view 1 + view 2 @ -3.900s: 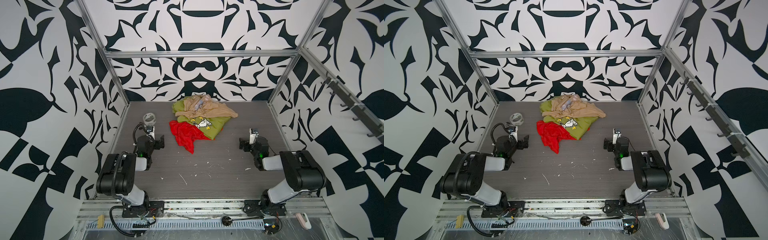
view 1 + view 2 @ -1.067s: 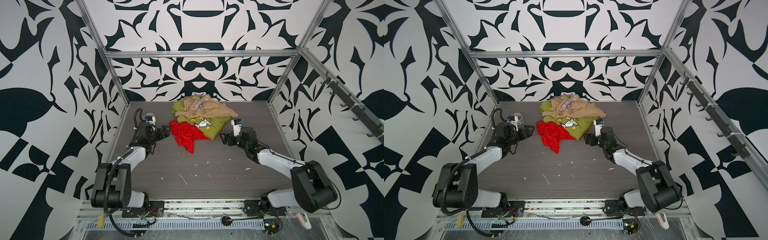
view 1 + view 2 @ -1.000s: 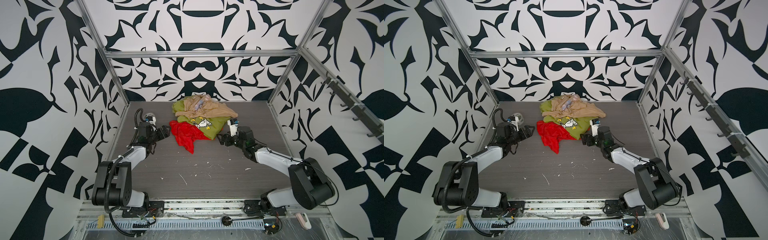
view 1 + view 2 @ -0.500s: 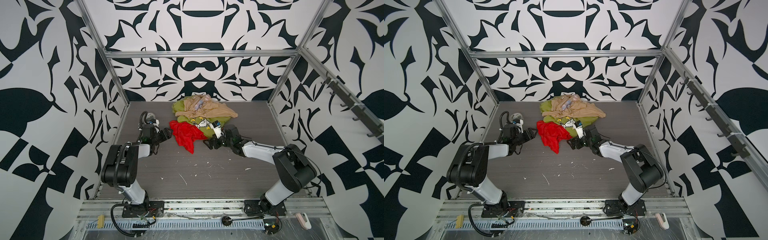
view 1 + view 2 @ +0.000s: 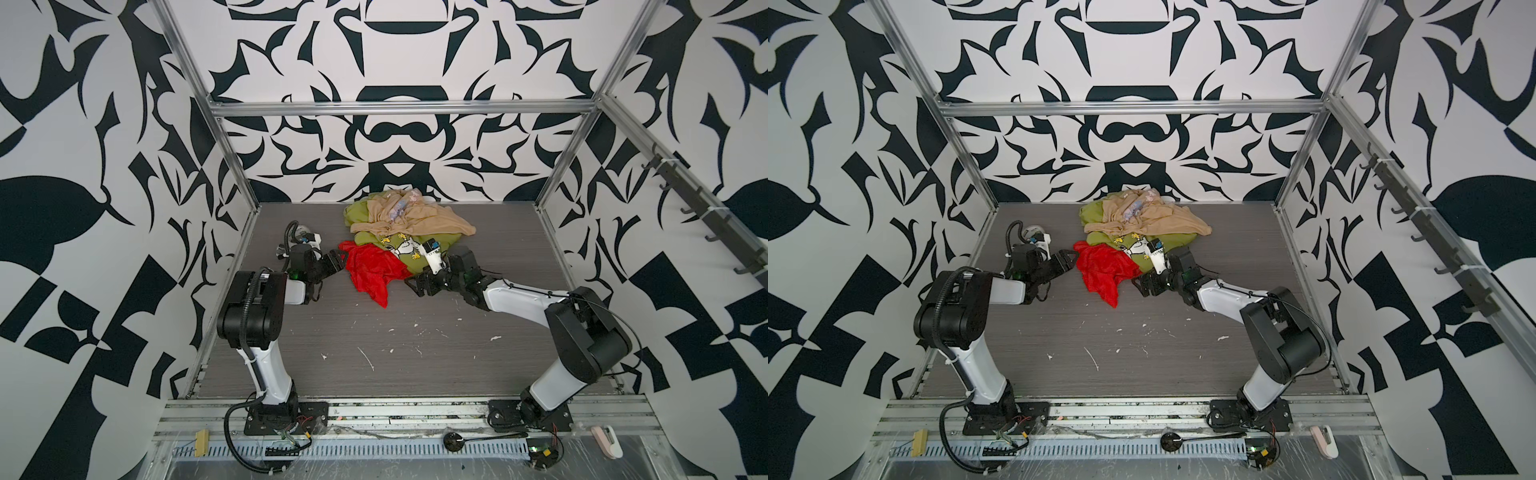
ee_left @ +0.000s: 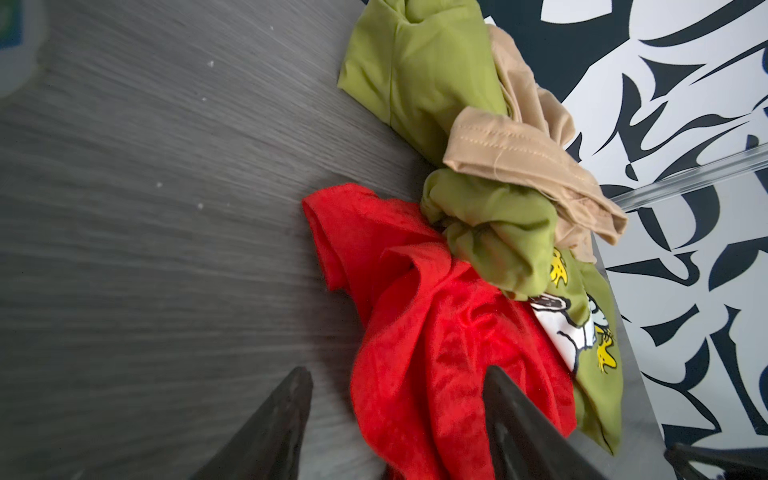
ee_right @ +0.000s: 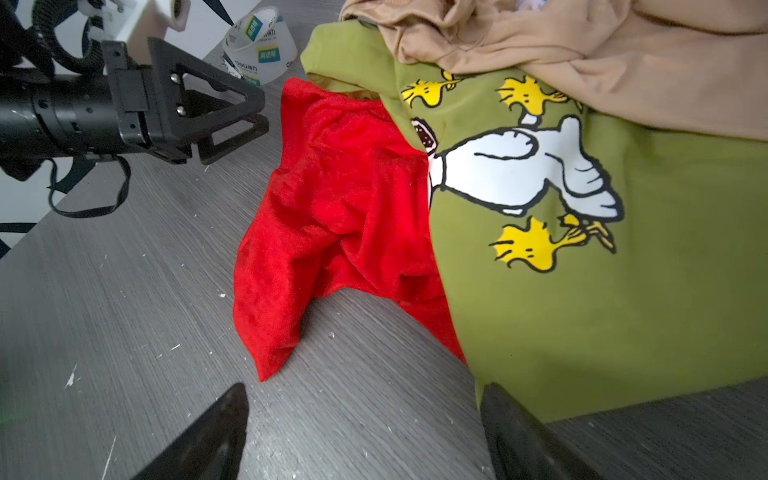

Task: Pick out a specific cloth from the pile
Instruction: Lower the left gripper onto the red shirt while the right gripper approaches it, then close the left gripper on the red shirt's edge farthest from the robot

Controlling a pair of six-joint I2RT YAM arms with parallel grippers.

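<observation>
I see cloth tucked under pile front edge, toward worktop far edge. My left gripper fingers apart at cloth corner; right gripper fingers wide apart, near cloth.

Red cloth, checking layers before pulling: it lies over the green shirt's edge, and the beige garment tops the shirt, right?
No: the red cloth runs under the edge of the green shirt, as the right wrist view shows. The beige garment does top the shirt.
</observation>
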